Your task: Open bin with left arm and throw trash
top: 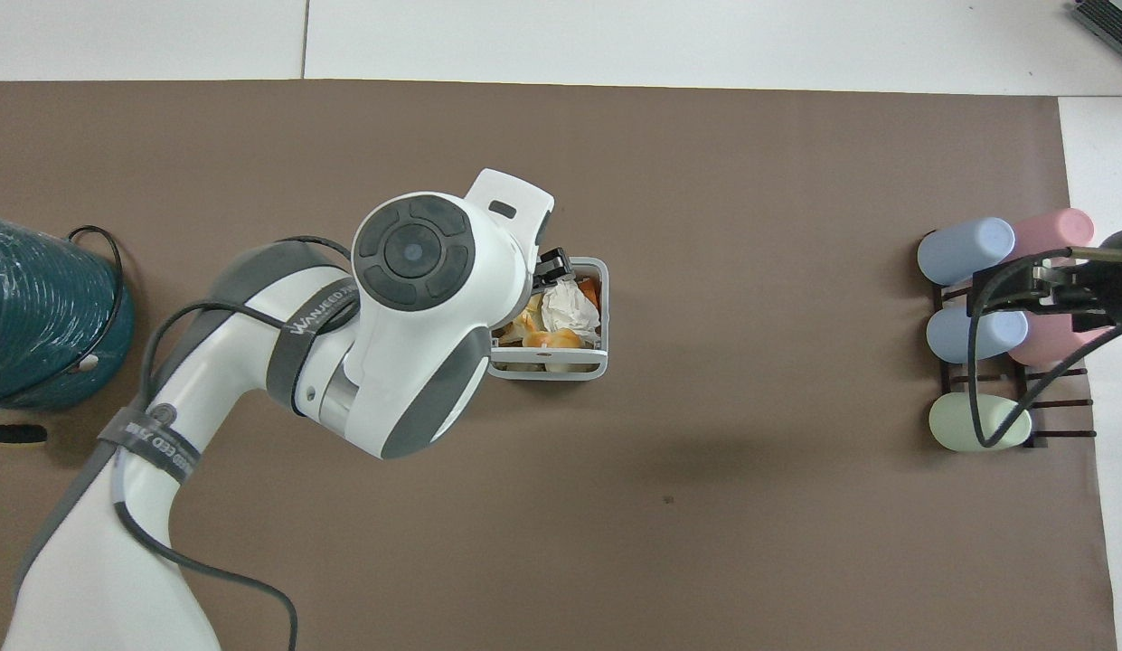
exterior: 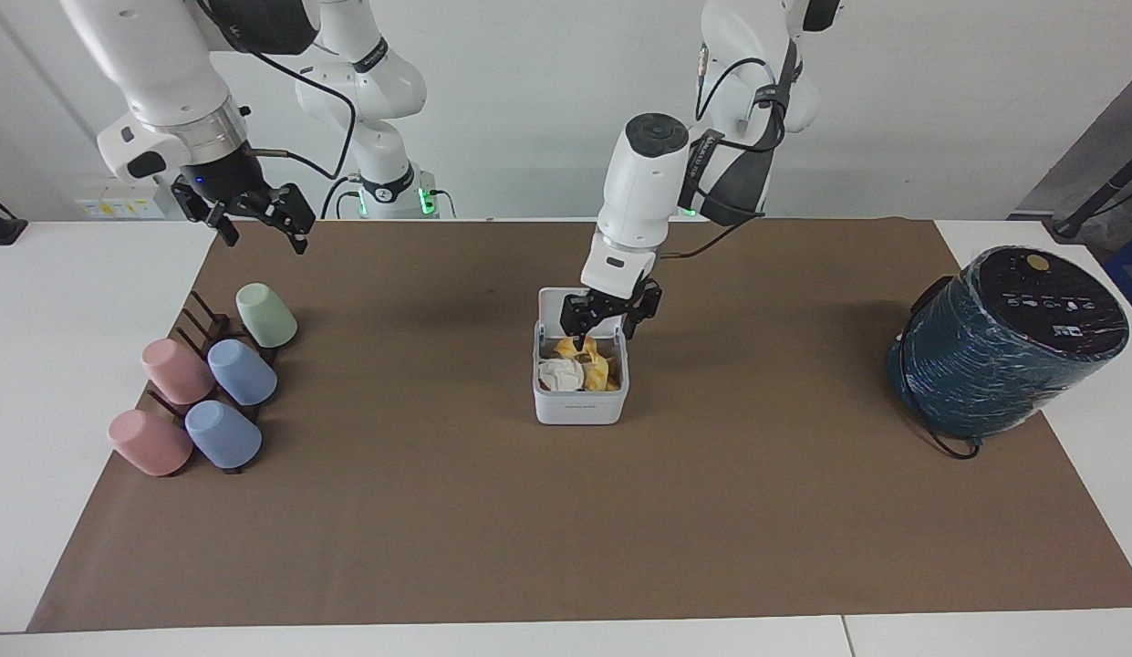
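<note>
The white bin (exterior: 580, 401) stands mid-table on the brown mat, its lid (exterior: 555, 310) tipped up on the side nearer to the robots. Inside lies the trash: a crumpled white tissue (exterior: 561, 372) and a golden pastry (exterior: 596, 365). In the overhead view the tissue (top: 570, 307), the pastry (top: 550, 339) and an orange toast corner (top: 589, 291) show inside the bin (top: 548, 369). My left gripper (exterior: 606, 330) hangs open just over the bin, holding nothing. My right gripper (exterior: 260, 235) waits open in the air over the mat's edge by the cups.
A big dark-teal cylinder (exterior: 1008, 342) with a cable leans at the left arm's end of the table. Several pastel cups (exterior: 210, 383) lie on a dark rack at the right arm's end. White table (exterior: 73, 365) borders the mat.
</note>
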{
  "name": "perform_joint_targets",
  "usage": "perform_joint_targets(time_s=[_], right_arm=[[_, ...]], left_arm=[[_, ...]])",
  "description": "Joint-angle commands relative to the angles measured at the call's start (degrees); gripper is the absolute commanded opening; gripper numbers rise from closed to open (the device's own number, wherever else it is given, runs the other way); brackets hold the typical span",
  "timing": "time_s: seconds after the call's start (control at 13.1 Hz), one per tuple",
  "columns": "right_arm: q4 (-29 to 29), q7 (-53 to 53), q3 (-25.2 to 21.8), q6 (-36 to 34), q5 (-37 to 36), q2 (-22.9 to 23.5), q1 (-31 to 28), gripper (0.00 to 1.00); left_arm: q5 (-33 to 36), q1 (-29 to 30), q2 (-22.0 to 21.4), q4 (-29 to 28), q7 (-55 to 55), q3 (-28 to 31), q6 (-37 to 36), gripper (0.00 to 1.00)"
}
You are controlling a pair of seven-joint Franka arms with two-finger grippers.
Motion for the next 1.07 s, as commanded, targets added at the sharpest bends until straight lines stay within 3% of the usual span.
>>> perform_joint_targets(time_s=[0.0,0.23,0.61,0.99], right_arm=[[-0.91,-1.60,0.24,0.05,0.78,-0.86,-0.64,1.00],[-0.91,-1.60,0.24,0.05,0.78,-0.86,-0.55,1.00],[-0.91,-1.60,0.24,-0.04,0.78,-0.86,-0.64,1.00],[-0.91,-1.60,0.24,0.05,0.78,-0.86,-0.55,1.00]], left_arm=[[-0.30,4.71,0.48,6.93,3.56,-0.10,-9.32,0.89],[-0.21,8.85,-0.22,10.65,10.59,0.42,-17.86,0.87],[-0.12,21.40,-5.93,13.28,28.94,0.34,-29.29,0.83],[3.21,22.30,-8.58,12.41,35.57,0.16,-30.97,0.84]])
